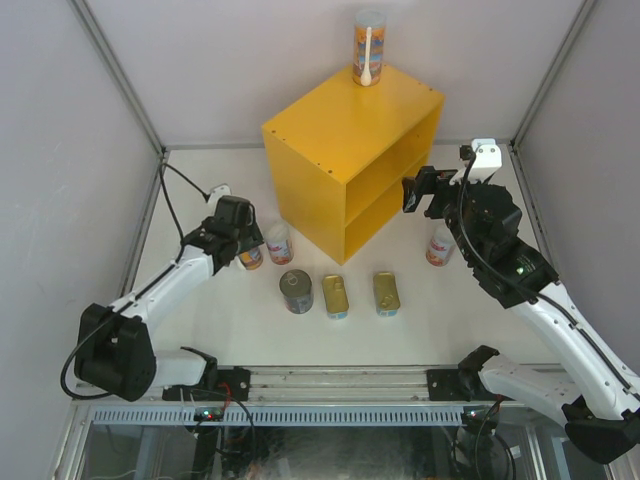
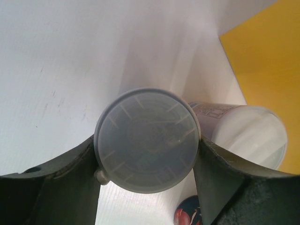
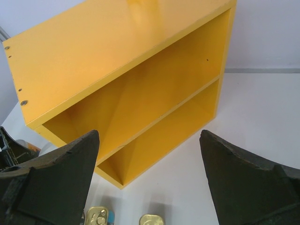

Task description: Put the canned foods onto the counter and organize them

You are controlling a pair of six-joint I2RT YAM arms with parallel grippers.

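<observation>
Clamping slim can (image 2: 146, 136), left pincer (image 2: 146, 159), right pincer (image 3: 149, 140) spread, facing counter (image 3: 93, 51)

Slim can (image 1: 369, 47) atop yellow counter (image 1: 345, 130); another (image 2: 147, 140) in left hand (image 2: 146, 143)

The yellow counter (image 1: 345, 130) stands in the upper middle of the frame, its open side turned to the lower right. A tall can (image 1: 369, 47) stands upright on its far corner. On the white table (image 1: 230, 330), left of centre, the left gripper (image 1: 246, 245) sits over a half-hidden can (image 1: 251, 260) and seems to grip it. A slim can (image 1: 279, 243) stands just beside. Lower, in a row, are a dark round tin (image 1: 296, 291), a flat gold tin (image 1: 336, 296) and a second flat tin (image 1: 386, 292). At the right, the right gripper (image 1: 418, 192), jaws apart, hangs near the counter's open side, a lone can (image 1: 440, 244) just below it.
</observation>
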